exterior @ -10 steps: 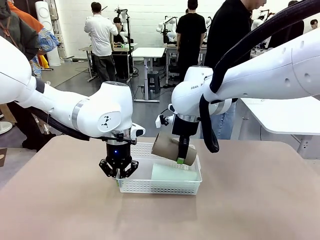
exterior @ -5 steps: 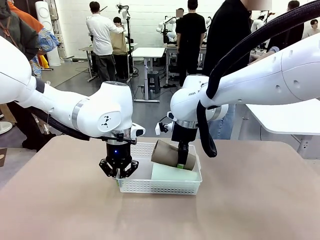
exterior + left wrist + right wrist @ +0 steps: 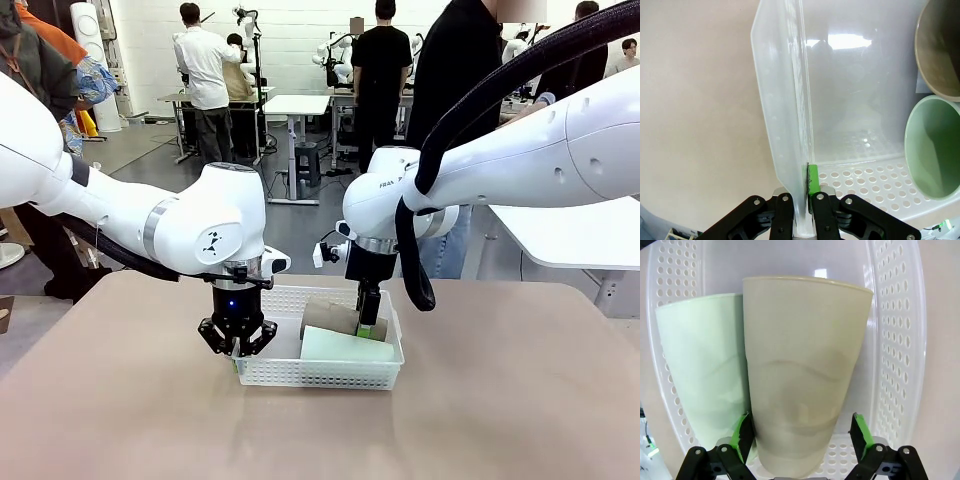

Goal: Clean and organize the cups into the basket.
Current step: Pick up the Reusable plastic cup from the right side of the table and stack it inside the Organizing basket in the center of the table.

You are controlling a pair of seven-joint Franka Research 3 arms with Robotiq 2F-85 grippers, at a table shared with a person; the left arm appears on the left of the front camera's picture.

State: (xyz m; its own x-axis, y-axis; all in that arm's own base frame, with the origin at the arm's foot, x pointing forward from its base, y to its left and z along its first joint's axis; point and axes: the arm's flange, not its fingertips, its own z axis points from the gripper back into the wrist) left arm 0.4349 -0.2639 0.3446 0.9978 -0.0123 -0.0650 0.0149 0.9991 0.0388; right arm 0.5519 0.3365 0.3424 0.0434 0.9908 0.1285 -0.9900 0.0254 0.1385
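The white basket (image 3: 318, 376) sits mid-table. Inside it a tan cup (image 3: 333, 317) lies on its side at the back, with a mint green cup (image 3: 345, 347) lying in front of it. My left gripper (image 3: 237, 346) is shut on the basket's left wall (image 3: 785, 100), with one green pad (image 3: 813, 179) inside the wall. My right gripper (image 3: 368, 326) hangs over the tan cup's right end. In the right wrist view the tan cup (image 3: 805, 375) lies beside the mint cup (image 3: 705, 365), and the right gripper (image 3: 802, 440) stands open astride the tan cup, pads (image 3: 860, 432) just off its sides.
The tan table (image 3: 500, 400) stretches bare around the basket. A person in black (image 3: 455, 90) stands at the far edge behind my right arm. The left half of the basket floor (image 3: 850, 100) is free.
My right gripper lowered the tilted tan cup into the basket and opened; the cup now lies flat behind the mint cup. The left gripper has kept its hold on the basket wall.
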